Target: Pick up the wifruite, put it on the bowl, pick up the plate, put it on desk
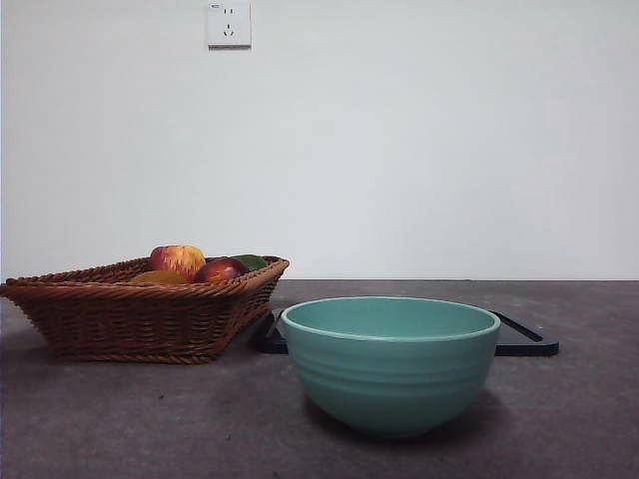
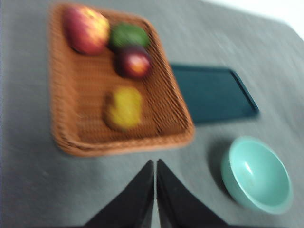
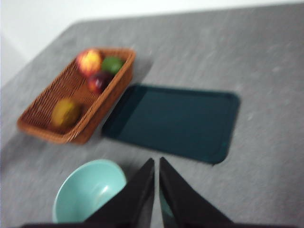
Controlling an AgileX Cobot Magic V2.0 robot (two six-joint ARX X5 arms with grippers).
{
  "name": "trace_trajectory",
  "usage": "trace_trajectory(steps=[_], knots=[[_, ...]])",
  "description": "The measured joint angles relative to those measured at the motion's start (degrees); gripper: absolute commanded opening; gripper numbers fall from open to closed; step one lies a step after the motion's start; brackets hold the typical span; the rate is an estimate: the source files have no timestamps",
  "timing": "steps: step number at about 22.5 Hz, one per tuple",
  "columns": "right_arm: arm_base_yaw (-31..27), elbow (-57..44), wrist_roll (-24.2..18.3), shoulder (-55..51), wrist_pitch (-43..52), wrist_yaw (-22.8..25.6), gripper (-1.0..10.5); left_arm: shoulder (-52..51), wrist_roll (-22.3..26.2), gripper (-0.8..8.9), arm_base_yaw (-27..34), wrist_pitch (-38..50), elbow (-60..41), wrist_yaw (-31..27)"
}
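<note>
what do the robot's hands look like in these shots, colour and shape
Only the wrist views show them. The left hand and the right hand look alike: two matte black jaws, wide at the base and tapering to narrow tips. No cables or markings show, and both pictures are blurred.

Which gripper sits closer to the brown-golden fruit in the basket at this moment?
Left, as far as the wrist views show. The left gripper hangs just outside the basket edge nearest the wifruite. The right gripper hangs to the right of the bowl, with more desk between.
</note>
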Motion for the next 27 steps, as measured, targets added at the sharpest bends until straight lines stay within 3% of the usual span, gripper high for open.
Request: trace_trajectory(steps=[8,17,19,23,24,27], knots=[[9.2,9.0,-7.0,11.9,-10.7,-0.9,0.1,7.7,4.7,0.09,-6.1,-7.6,9.2,2.0],[17.7,9.4,-9.3,15.1,-13.4,-0.9,0.1,8.3,6.0,0.11,-9.7,-9.0,10.1,3.6],[17.7,9.4,-9.3,15.1,-13.4,-0.9,0.2,8.3,6.0,0.73,-9.7,-9.0,10.1,3.6],[17.7,9.4,-9.2,15.1,-13.4,-0.9,3.9,8.3,6.0,4.15,-9.7,-9.0,10.1,3.6],[17.7,9.4,-9.1,15.1,-13.4,-0.9,4.0,8.3,6.0,4.71,-9.7,-8.9,10.1,3.6],[17.7,9.4,-9.1,15.1,-13.4,-0.9,4.0,8.3,6.0,4.96,-9.7,-8.9,10.1,3.6]])
